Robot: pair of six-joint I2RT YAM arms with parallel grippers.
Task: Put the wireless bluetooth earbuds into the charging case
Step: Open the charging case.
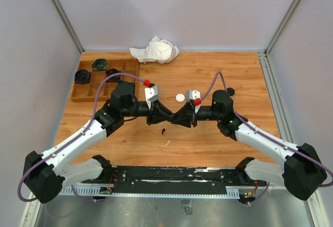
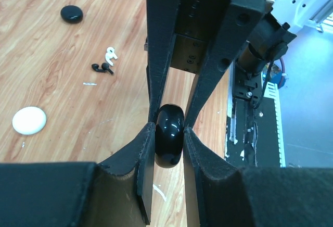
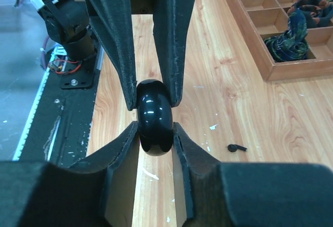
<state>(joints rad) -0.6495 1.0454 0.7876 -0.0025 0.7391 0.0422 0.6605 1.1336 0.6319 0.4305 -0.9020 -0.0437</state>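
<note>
**Case pinched between both grippers**

We see the two arms meeting nose to nose over the middle of the wooden table (image 1: 218,143). Between them is the glossy black charging case (image 3: 154,117), standing on edge and off the surface. The left gripper (image 2: 169,130) has its jaws closed on the case; its own wrist view shows the pads pressed against both flat sides. The right gripper (image 3: 155,128) is also clamped on the case, with its fingers hugging the opposite end. From above, we cannot see the case itself because the fingers cover it.

The earbuds are on the table, not in the case. A pair of white earbuds (image 2: 110,54) and a pair of black earbuds (image 2: 101,67) lie just beside each other, away from the grippers. The right wrist view shows one black bud alone on the wood.

A white puck (image 1: 180,97) lies near the right gripper, and a black puck (image 1: 230,90) lies further right. A compartment tray (image 1: 83,98) holding dark bundles sits at the far left, and a crumpled white cloth (image 1: 155,50) lies at the back edge.
</note>
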